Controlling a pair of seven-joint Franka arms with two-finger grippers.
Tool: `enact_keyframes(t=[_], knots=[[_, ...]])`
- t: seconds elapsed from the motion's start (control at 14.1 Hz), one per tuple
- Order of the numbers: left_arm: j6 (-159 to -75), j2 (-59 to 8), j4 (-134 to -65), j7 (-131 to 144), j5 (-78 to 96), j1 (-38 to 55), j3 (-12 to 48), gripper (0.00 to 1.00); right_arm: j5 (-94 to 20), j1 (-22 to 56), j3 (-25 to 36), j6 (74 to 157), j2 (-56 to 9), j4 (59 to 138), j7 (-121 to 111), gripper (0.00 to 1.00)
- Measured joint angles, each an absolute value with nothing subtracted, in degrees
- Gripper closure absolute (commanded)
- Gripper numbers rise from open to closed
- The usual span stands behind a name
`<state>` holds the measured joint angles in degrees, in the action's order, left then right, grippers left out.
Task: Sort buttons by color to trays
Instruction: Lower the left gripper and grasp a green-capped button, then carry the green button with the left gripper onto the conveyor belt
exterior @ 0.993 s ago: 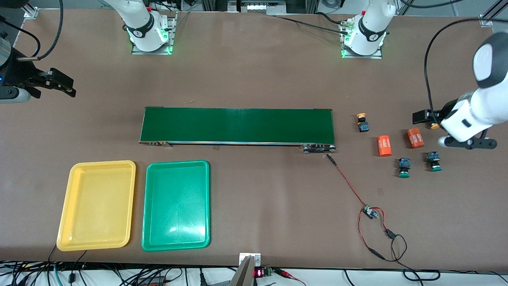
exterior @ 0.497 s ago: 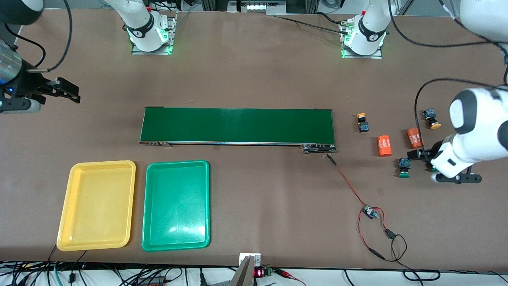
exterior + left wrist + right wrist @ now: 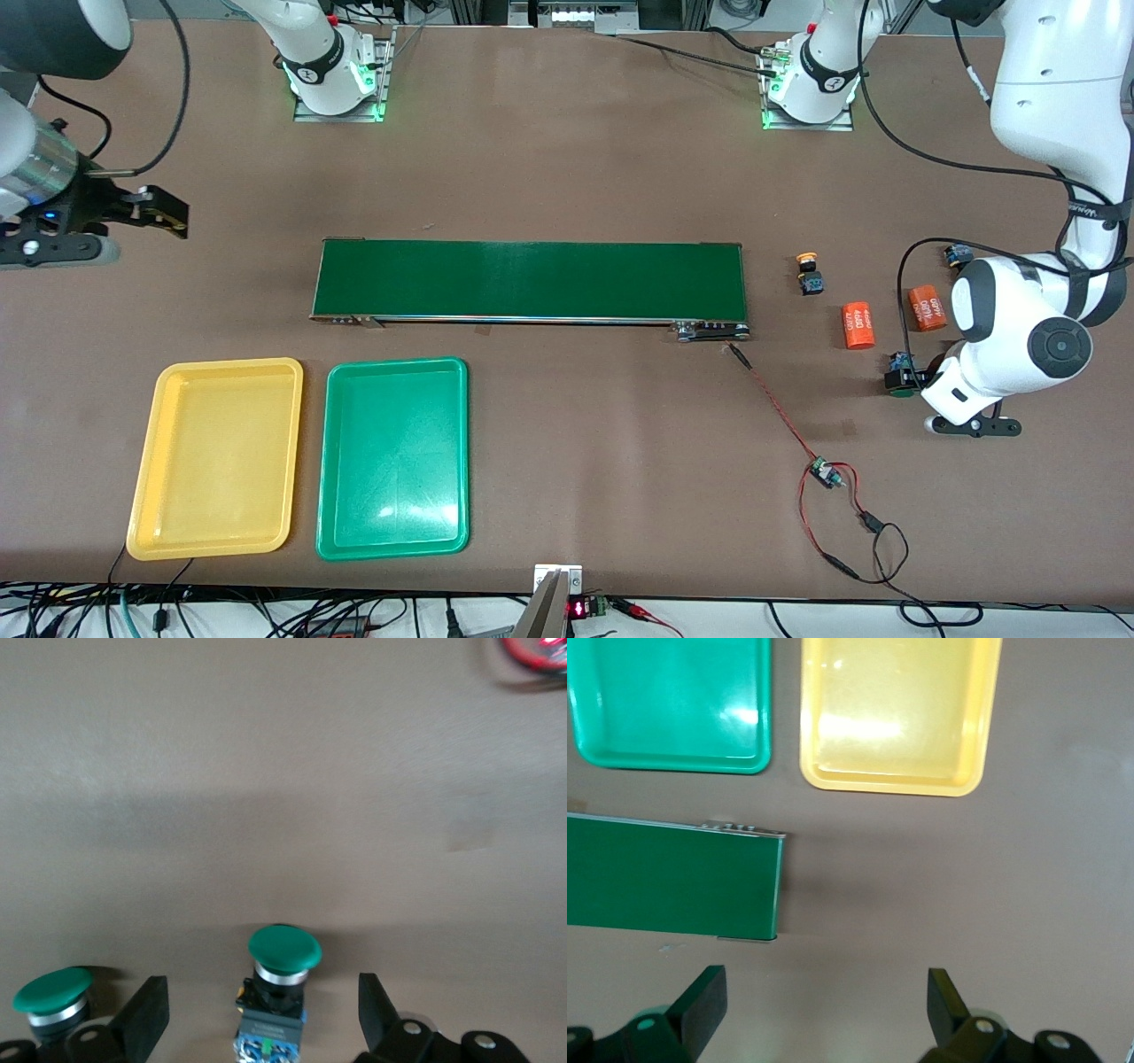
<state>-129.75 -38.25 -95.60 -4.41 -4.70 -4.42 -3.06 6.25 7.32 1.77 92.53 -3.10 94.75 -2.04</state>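
The green-capped push-button with black-and-blue body [image 3: 276, 992] lies on the table between the wide-open fingers of the left gripper [image 3: 263, 1019], its long axis running along them. A second green-capped button [image 3: 51, 999] sits just outside one finger. The right gripper [image 3: 826, 1014], open, waits over bare table.

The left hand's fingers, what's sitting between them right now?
In the left wrist view, a green button lies on the table between the left hand's open fingers, untouched by either. A second green button lies just outside one finger.
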Motion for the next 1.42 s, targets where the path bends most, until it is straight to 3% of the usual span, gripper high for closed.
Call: enact_keyframes(t=[0.14,0.35,0.57,0.78,0.99,1.28,1.42], knots=[[-130.3,-39.6,-95.9,-4.8,-4.7,-5.2,-3.1,0.23,6.3,9.9,1.0,92.7,-4.7,94.8,-1.0,0.0],[-130.7,-40.5,-96.9,-4.8,-4.7,-5.5,-3.0,0.61,6.6,9.0,2.4,94.1,-5.7,93.0,-0.5,0.0],[-129.8,-40.5,-97.2,-4.8,-4.7,-5.5,-2.7,0.8,6.6,3.7,4.5,94.0,-5.3,89.1,-1.3,0.0],[-126.6,-39.4,-96.2,-4.8,-4.7,-5.4,-1.9,0.81,6.5,1.1,4.5,93.6,-5.3,87.8,-2.9,0.0],[-116.5,-35.4,-92.7,-4.4,-4.6,-5.2,1.3,0.81,6.5,3.6,2.4,92.7,-5.1,87.7,-2.2,0.0],[-103.7,-28.7,-91.7,4.6,-4.4,-4.9,11.7,0.81,6.5,4.0,2.9,92.0,-4.2,87.6,-1.8,0.0],[-102.6,-28.2,-92.2,9.1,-2.7,-4.7,15.9,0.81,6.5,4.0,3.0,91.5,-3.4,87.6,-1.8,0.0]])
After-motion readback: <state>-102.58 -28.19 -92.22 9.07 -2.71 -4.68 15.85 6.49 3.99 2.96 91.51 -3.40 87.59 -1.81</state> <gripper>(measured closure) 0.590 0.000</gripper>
